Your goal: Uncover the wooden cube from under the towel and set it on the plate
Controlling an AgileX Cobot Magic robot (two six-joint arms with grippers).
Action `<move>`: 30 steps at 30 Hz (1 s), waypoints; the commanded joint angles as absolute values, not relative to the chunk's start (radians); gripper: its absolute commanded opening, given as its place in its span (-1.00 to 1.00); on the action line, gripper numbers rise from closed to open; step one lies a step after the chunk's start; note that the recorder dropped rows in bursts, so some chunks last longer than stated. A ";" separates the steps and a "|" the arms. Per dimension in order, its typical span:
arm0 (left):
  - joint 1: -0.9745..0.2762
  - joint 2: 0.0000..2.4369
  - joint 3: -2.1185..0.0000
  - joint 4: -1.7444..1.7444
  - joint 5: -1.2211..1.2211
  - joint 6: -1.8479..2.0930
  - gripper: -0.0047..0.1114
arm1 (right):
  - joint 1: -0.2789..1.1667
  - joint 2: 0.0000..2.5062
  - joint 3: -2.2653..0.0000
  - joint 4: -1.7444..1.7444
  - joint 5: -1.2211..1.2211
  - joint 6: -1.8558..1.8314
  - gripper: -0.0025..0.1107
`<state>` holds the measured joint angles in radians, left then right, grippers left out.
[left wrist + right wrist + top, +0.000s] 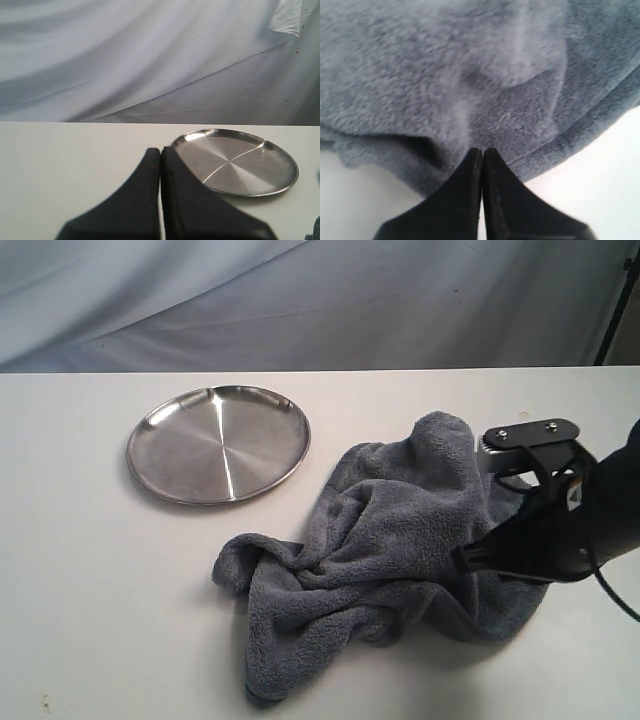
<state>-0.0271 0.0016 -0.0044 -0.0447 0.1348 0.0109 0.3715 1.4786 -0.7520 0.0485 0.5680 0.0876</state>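
The dark blue-grey towel (385,550) lies crumpled on the white table, right of centre, with a raised hump at its far right corner. It fills the right wrist view as towel (470,75). No wooden cube shows in any view. My right gripper (462,560) (482,151) is shut, its tips in the air above the towel's near right part, with no cloth visible between the fingers. The shiny steel plate (218,443) (240,162) sits empty at the back left. My left gripper (160,151) is shut and empty, held level high above the table, well away from the plate; it is out of the exterior view.
A pale draped backdrop (300,300) hangs behind the table's far edge. A dark stand (620,300) rises at the far right corner. Bare white tabletop (100,600) stretches to the left of the towel and in front of the plate.
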 commanded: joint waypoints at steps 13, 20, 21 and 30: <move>-0.028 0.000 0.000 -0.044 0.133 0.010 -0.89 | 0.331 1.474 -1.051 0.075 0.632 0.024 -0.96; -0.028 0.000 0.000 -0.044 0.133 0.008 -0.89 | 0.401 1.577 -1.103 0.121 0.682 -0.097 -0.96; -0.028 0.000 0.000 -0.044 0.133 0.008 -0.89 | 0.411 1.594 -1.111 0.117 0.701 -0.102 -0.96; -0.028 0.000 0.000 -0.044 0.133 0.010 -0.89 | 0.520 1.648 -1.142 0.108 0.699 -0.106 -0.96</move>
<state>-0.0271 0.0016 -0.0044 -0.0447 0.1348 0.0109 0.5002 1.6491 -1.1352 0.1097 0.7133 -0.0946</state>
